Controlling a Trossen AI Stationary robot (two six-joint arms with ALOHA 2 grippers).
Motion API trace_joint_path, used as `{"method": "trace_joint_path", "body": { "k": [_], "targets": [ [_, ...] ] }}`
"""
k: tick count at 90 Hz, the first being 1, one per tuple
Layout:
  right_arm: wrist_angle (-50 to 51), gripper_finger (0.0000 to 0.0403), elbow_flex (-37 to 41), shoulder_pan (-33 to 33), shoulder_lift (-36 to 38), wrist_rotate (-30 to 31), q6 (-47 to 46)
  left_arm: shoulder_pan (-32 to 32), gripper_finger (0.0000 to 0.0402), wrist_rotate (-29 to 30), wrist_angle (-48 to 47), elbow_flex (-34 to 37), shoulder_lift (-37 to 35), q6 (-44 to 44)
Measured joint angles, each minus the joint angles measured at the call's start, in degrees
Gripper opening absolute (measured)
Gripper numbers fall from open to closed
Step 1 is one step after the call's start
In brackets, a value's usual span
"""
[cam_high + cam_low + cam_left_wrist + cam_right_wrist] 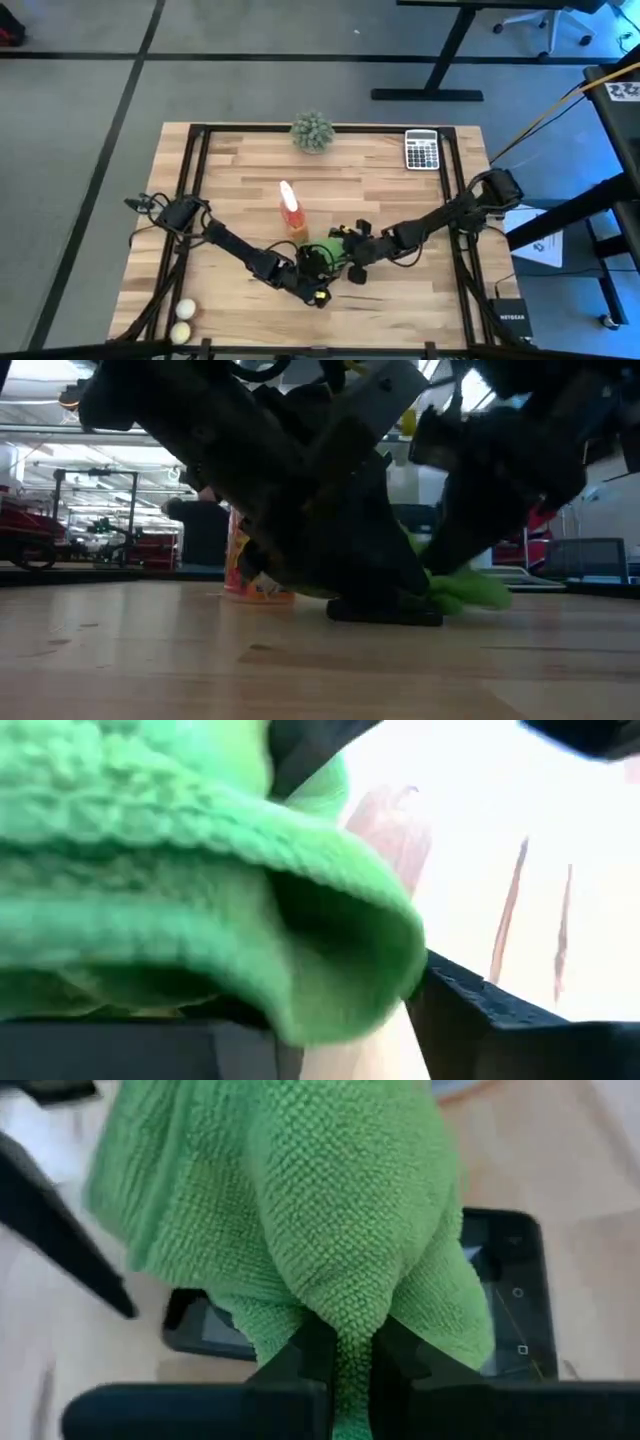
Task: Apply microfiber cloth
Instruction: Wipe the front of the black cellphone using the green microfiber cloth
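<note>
Right gripper clenched on the microfiber cloth — draped over a dark phone near the table's front centre. Left gripper close alongside — jaws: cannot tell.

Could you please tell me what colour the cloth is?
The soft woven microfiber cloth is bright green, clearest in the right wrist view.

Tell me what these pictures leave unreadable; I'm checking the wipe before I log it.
- The dark flat device under the microfiber cloth: right wrist view, mostly covered by cloth; its screen is unreadable.
- Left pincer: high view, too small; left wrist view, cloth fills the frame, so its grip is unclear.
- Orange spray bottle: low view, the arms cover most of it.
- Calculator: high view, keys too small.
- Right pincer is shut on the cloth.
</note>
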State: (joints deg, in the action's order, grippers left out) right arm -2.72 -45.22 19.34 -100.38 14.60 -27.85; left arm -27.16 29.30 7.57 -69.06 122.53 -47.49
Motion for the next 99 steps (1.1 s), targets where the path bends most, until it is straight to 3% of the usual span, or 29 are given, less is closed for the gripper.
{"method": "trace_joint_path", "body": {
  "k": [35, 57, 78, 99],
  "targets": [
    [16.3, 0.0010, -3.2, -7.2, 5.8, 4.9, 5.7, -0.2, 0.0131, -0.3, -0.1, 0.1, 0.1, 1.3],
    [5.6, 0.0010, -5.3, -1.0, 6.0, -2.7, 7.0, -0.3, 0.0131, -1.2, 0.0, 0.1, 0.1, 1.5],
    [-0.1, 0.0010, -5.5, -1.5, -4.3, -1.7, 7.9, -0.3, 0.0131, -1.0, 1.5, 0.2, 0.1, 2.9],
    [1.8, 0.0010, -5.7, -5.7, -5.8, 4.0, 13.3, -0.4, 0.0131, -0.4, 1.8, 0.2, 0.2, 3.0]
  ]
}}
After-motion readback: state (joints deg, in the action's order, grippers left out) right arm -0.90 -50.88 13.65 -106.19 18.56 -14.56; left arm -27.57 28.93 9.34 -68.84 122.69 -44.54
